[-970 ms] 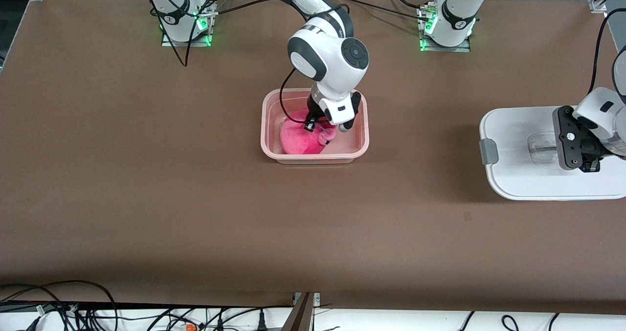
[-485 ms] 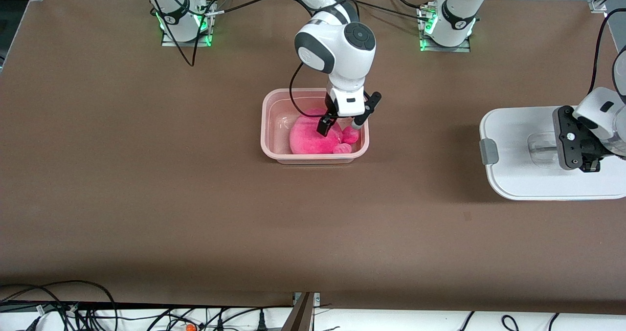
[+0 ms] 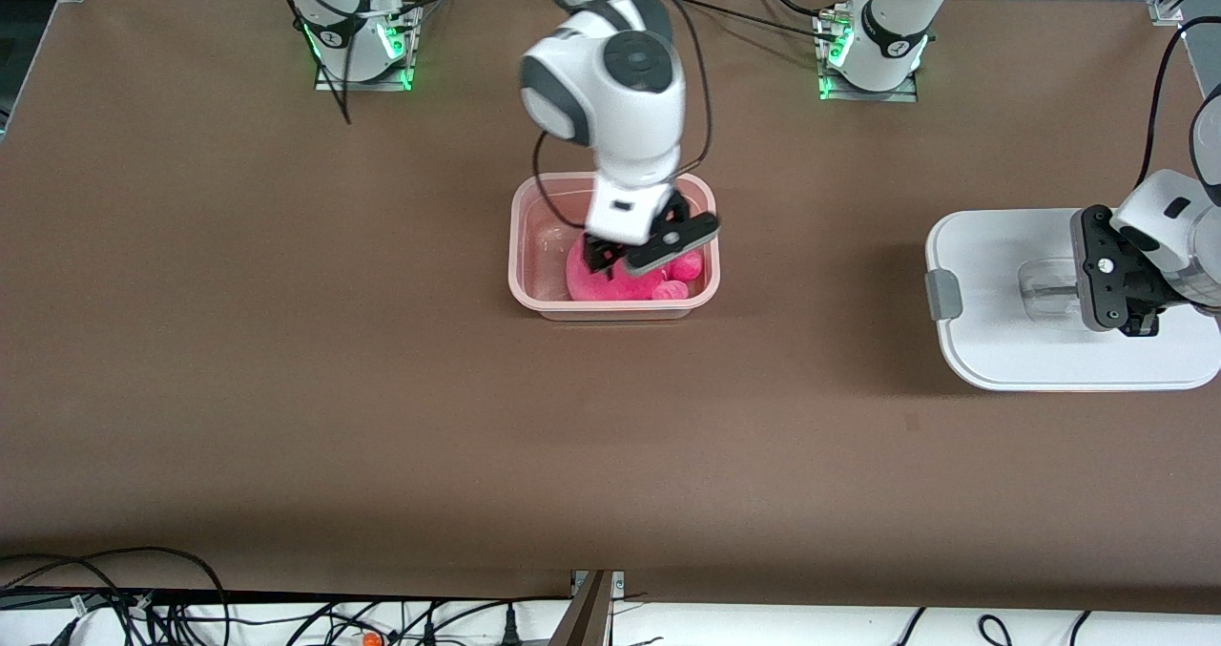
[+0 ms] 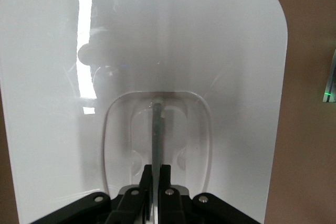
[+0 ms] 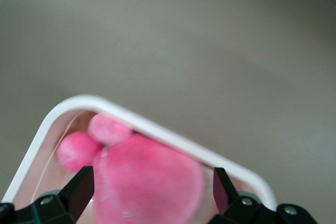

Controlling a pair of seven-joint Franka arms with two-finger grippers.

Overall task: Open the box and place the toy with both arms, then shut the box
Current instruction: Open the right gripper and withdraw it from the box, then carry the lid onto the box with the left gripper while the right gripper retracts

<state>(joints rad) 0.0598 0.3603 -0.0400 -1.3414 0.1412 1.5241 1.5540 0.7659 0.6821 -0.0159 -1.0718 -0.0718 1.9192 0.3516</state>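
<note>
front view, centre of frame: the right gripper (image 3: pixel 649 250) hangs over the open box (image 3: pixel 534 293), fingers spread wide and holding nothing, with the toy (image 3: pixel 610 285) lying inside the tub just below it. at the frame's right edge the left gripper (image 3: pixel 1116 283) is pinched on the clear handle (image 4: pixel 156 129) of the lid (image 3: pixel 992 341), which is held up above the table (image 3: pixel 286 341), well apart from the box. placing looks finished; closing comes next. judging from this, the right arm must clear the tub before the left arm can carry the lid across and seat it squarely on the rim. the box holds only the pink plush.
</note>
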